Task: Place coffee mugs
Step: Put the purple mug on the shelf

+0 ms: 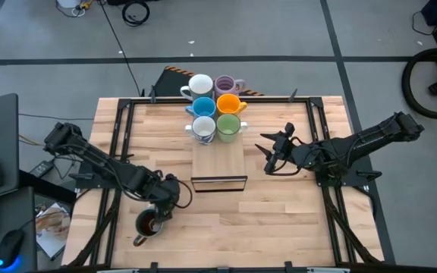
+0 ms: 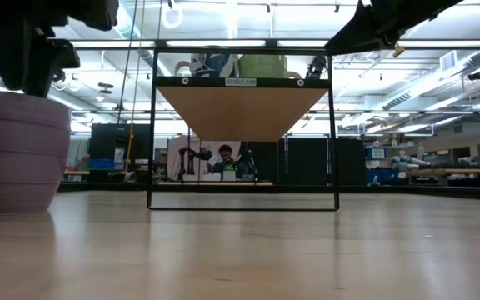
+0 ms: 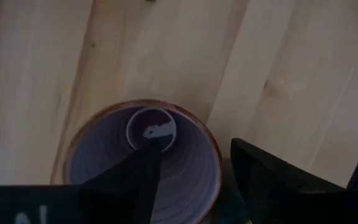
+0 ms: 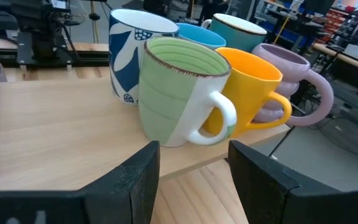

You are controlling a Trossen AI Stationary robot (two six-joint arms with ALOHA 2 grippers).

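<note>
Six mugs stand in two rows on a raised wooden shelf: white, lilac, blue, orange, white with blue pattern, green. A seventh mug, dusky with a brown rim, stands upright on the table near the left front corner. My left gripper is open above it, one finger over the mug's opening and one outside its wall, both still above the rim. My right gripper is open, right of the shelf, facing the green mug.
The shelf stands on a thin black wire frame in the table's middle, with open space beneath it. Black rails run along both table sides. Bare wood lies in front of the shelf and on its near half.
</note>
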